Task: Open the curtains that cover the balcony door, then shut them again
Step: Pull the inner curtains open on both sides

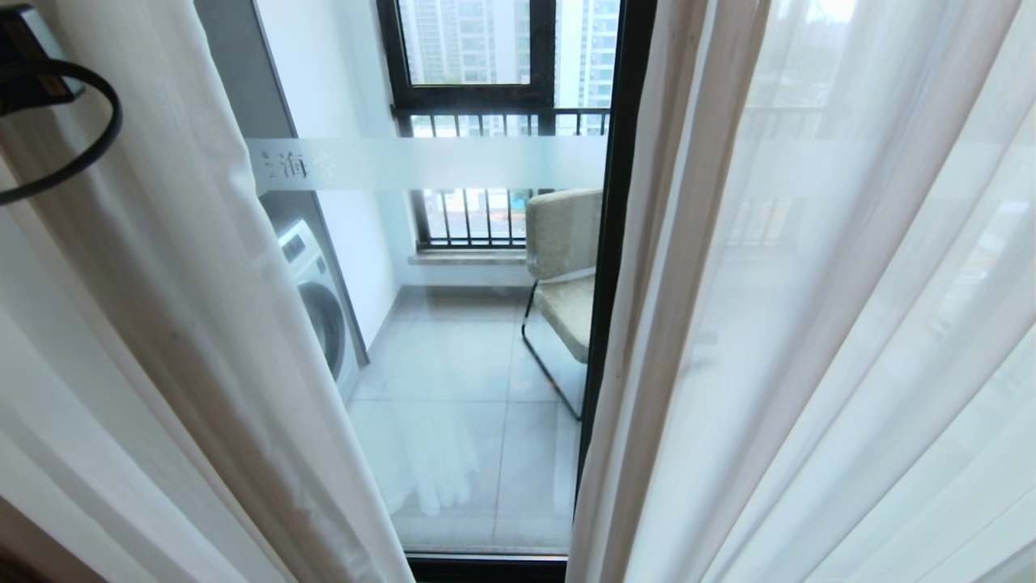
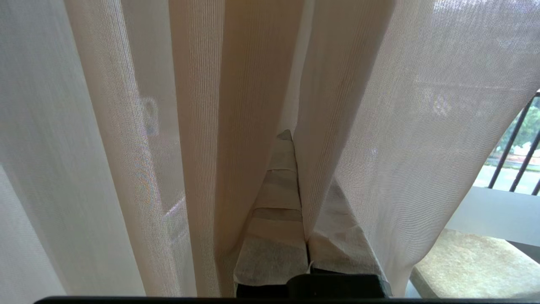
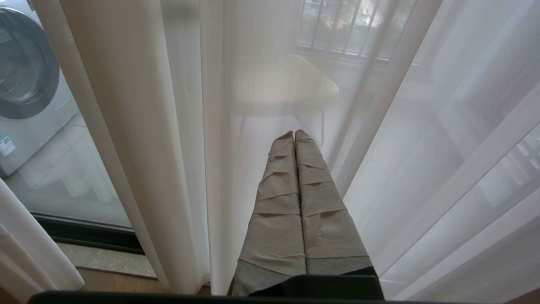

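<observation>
Curtains [image 2: 236, 105] are hanging vertically, a sheer fold pinched in the clenched left end effector [image 2: 295, 139] at twelve o'clock; right end effector [image 3: 294, 134] is clenched empty.

Text on the glass
The character "海" is seen on the frosted band [image 1: 429, 163] of the balcony door [image 1: 453, 324].

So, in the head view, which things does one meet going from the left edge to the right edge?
Left sheer curtain → washing machine behind the glass → chair on the balcony → black door frame → right sheer curtain.
</observation>
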`<state>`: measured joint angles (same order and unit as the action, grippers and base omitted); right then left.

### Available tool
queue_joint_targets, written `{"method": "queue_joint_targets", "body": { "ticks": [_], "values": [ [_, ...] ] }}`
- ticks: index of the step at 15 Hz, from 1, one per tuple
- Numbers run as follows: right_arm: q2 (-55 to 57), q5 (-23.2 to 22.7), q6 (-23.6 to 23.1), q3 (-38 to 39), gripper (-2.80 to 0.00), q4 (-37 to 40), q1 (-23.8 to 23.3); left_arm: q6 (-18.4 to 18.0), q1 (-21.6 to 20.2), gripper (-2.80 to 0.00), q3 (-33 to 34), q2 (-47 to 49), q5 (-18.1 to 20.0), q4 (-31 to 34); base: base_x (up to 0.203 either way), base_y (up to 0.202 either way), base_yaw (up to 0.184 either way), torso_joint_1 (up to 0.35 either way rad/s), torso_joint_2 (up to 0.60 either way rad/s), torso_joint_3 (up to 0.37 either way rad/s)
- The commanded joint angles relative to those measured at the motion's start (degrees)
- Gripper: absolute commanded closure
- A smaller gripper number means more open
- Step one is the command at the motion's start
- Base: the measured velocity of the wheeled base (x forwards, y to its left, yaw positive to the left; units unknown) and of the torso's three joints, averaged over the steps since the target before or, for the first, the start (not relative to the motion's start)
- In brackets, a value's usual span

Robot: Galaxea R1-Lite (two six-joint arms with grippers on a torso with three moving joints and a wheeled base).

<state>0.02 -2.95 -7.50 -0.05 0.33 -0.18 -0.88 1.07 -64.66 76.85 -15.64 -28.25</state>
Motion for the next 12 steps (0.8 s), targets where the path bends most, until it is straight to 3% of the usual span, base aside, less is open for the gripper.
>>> {"method": "queue_joint_targets", "body": {
  "ticks": [1, 5, 12],
  "values": [
    [0.0, 0.0, -0.1, 0.0, 0.00, 0.0, 0.0, -0.1, 0.0, 0.00, 0.1, -0.3, -0.1, -0.2, 0.000, 0.000, 0.000, 0.000, 0.00, 0.000],
    [0.0, 0.0, -0.1, 0.0, 0.00, 0.0, 0.0, 0.0, 0.0, 0.00, 0.3, -0.4, -0.1, -0.2, 0.001, 0.019, -0.001, -0.001, 0.00, 0.001],
    [0.0, 0.0, -0.1, 0.0, 0.00, 0.0, 0.0, 0.0, 0.0, 0.00, 0.7, -0.4, -0.1, -0.1, 0.000, 0.180, 0.000, 0.002, 0.00, 0.003]
  ]
}}
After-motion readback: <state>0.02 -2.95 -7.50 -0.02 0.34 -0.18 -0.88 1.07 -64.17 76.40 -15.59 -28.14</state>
